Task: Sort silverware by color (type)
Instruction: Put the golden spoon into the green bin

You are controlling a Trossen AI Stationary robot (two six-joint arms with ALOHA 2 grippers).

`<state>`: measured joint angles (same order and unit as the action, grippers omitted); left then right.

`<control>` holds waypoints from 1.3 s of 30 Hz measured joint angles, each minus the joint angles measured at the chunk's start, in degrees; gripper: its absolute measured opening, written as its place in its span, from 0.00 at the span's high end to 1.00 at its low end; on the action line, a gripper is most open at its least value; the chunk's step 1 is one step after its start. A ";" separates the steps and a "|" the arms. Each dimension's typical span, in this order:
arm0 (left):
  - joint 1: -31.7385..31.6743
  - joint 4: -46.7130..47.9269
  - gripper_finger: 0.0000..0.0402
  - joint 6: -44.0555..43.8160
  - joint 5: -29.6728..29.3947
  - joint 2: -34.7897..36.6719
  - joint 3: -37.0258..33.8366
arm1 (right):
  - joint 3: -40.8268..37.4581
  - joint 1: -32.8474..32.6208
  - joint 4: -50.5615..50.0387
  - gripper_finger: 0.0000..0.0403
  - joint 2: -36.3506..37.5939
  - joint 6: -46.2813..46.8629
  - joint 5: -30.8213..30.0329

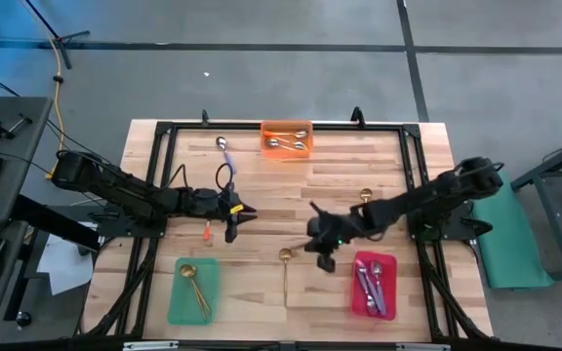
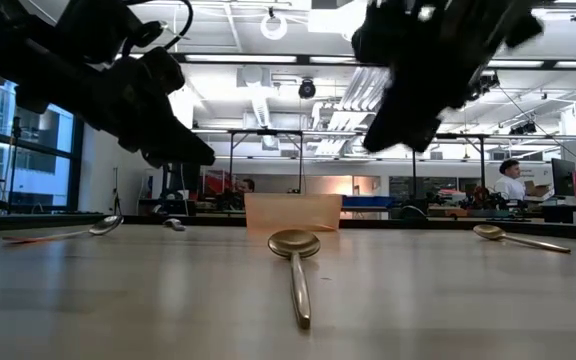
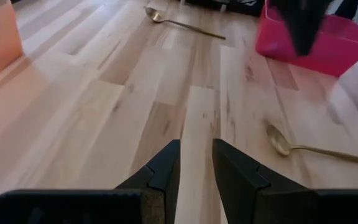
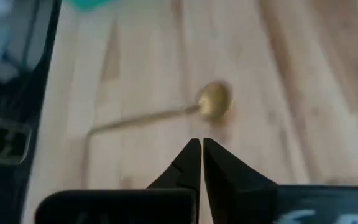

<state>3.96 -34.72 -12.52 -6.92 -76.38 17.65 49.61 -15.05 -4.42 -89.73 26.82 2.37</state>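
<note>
Right end effector (image 4: 201, 144) closed, empty, above wooden table (image 4: 303, 81); gold spoon (image 4: 213, 99) just beyond fingertips.

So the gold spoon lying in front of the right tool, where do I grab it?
Probably mid-handle, from straight above. The gold spoon lies flat on the bare table, its slim handle running toward the table's front edge with open wood on both sides. The right tool, shut now, must open and straddle the handle crosswise.
</note>
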 joint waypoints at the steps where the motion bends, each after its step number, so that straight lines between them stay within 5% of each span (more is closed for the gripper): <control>1: 0.10 0.02 0.79 -0.53 0.00 0.00 0.00 | -2.01 1.47 4.04 0.99 -0.32 0.26 0.35; 6: 0.54 0.22 0.79 -2.37 -0.02 -0.02 0.00 | -7.78 6.39 15.83 0.88 -3.78 3.04 2.03; 13: 0.67 0.44 0.79 -2.46 -0.21 -0.26 -0.02 | -5.60 8.30 21.10 0.63 -12.39 4.21 7.46; 18: 0.60 0.44 0.79 -2.55 -1.27 -0.26 -0.02 | -3.87 9.24 27.10 0.55 -17.80 3.24 12.25; 28: 0.61 1.71 0.79 -3.43 -1.25 -0.26 0.00 | -0.23 9.46 33.29 0.64 -23.89 2.36 20.70; 39: 0.65 1.79 0.79 -3.41 -1.33 -0.26 0.00 | 0.11 8.52 29.68 0.85 -23.79 3.81 19.29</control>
<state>4.60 -32.93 -15.92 -8.25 -76.64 17.65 49.71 -6.52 25.26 -113.52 30.63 21.66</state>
